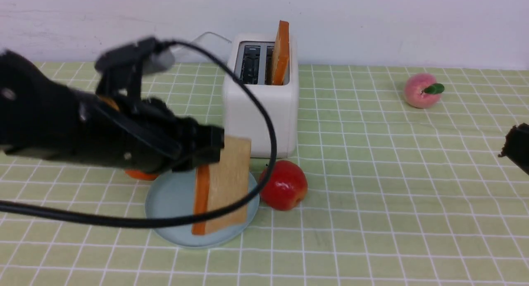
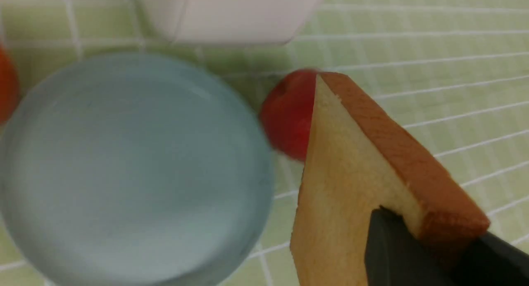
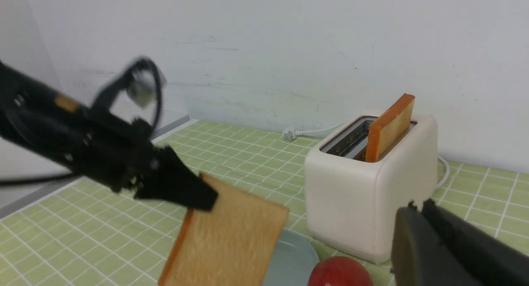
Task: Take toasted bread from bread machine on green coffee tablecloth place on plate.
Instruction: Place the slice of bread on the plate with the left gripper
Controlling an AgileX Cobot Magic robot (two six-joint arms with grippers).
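- The left gripper [image 1: 215, 147] clamps one toast slice [image 1: 225, 187] on edge, well above the plate [image 1: 169, 203], lower centre of the frame.
- A second slice [image 1: 281, 54] stands in the toaster [image 1: 260, 120], upper centre.
- The right gripper [image 1: 516, 147] is at the right edge; it is shut.

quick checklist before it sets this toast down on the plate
1. Grip: left gripper shut on the toast at its upper edge: ok.
2. Plate bare, nothing lying on it: ok.
3. Toast over the plate: hangs tilted above the apple-side part; whether it would land fully inside: cannot tell.
4. Room beside the plate: apple sits right by the rim: not ok.
5. Right gripper far off to the side: ok.
6. The second slice stands upright in the toaster: ok.
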